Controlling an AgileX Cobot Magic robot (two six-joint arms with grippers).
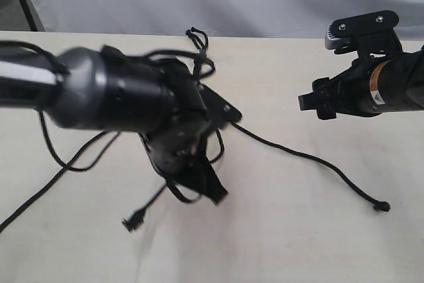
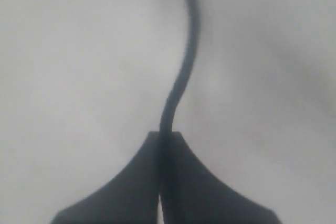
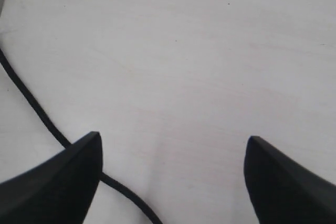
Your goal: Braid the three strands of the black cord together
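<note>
Black thin cord (image 1: pixel 201 50) of three long strands lies spread on the pale cream tabletop (image 1: pixel 291 250). On the exterior view's clock face, its short loop (image 1: pixel 195 32) sits at twelve o'clock from my left gripper (image 1: pixel 216 194), near the table's far edge. One strand (image 1: pixel 318 160) comes out from under my left wrist and runs toward four o'clock. It ends in a small knotted tip (image 1: pixel 381 206), well apart from that gripper. A second knotted tip (image 1: pixel 132 223) lies near my left gripper at about eight o'clock. Where the third strand runs I cannot tell, because my own arm covers the middle of the cord.

My left gripper is clenched. In the left wrist view its two dark fingers (image 2: pixel 121 182) meet edge to edge with a black strand (image 2: pixel 186 61) pinched between them, curving away over the table. Which of the three it is I cannot tell.

My right gripper (image 3: pixel 173 145) is spread wide and holds nothing, with bare tabletop between its fingertips. A strand (image 3: pixel 31 103) passes under one finger (image 3: pixel 58 182); whether they touch I cannot tell.
</note>
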